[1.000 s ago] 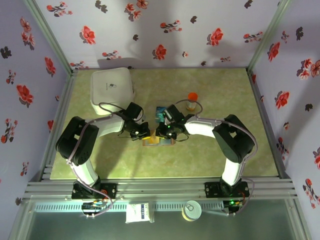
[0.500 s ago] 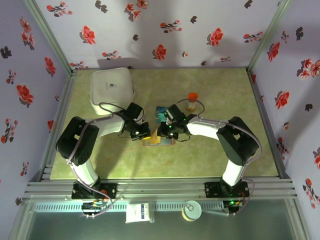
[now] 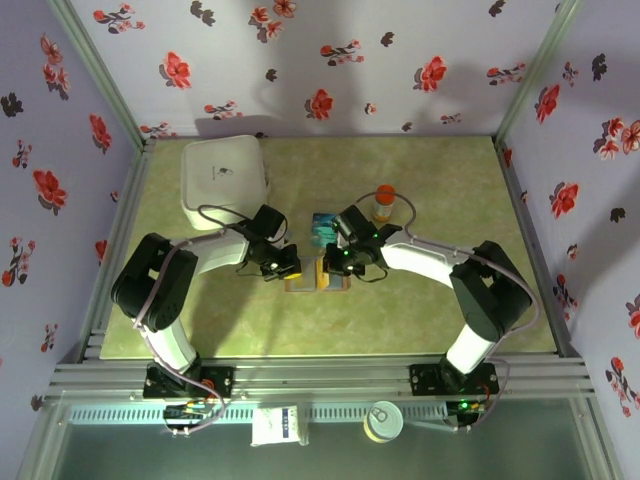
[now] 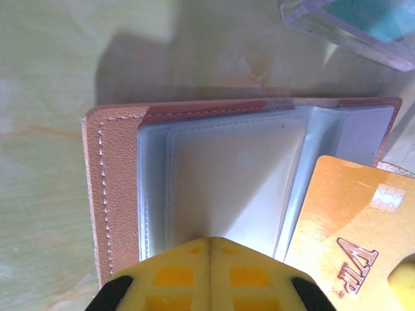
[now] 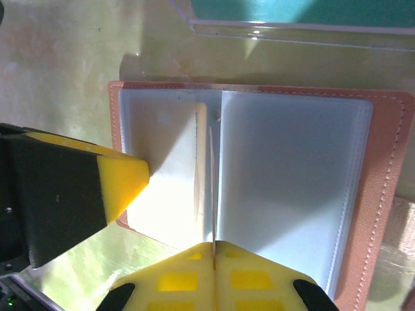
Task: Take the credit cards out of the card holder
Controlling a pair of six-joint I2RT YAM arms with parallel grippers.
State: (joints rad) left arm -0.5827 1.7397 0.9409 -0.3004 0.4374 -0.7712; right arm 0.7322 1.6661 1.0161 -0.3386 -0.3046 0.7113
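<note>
card holder (image 4: pixel 117 214) lying open mid-table between the arms | left gripper (image 4: pixel 209 265) clamping shut on its left sleeve page | right gripper (image 5: pixel 214 262) pinching gold VIP card (image 4: pixel 343 214) by its edge | card looking light, stiff, slick; holder floppy, needing pinning

From above, the card holder (image 3: pixel 299 285) lies mostly in view between the left tool (image 3: pixel 292 272) and right tool (image 3: pixel 330 272), and its pockets are too small to read. In the left wrist view its near edge is hidden behind the left tool's fingertips (image 4: pixel 188 272). There, the gold card (image 4: pixel 343 227) runs off the right and bottom edges, and the clear plastic case is cut by the top edge. In the right wrist view the gold card is edge-on, a thin line, and the holder's right rim leaves the picture.
</note>
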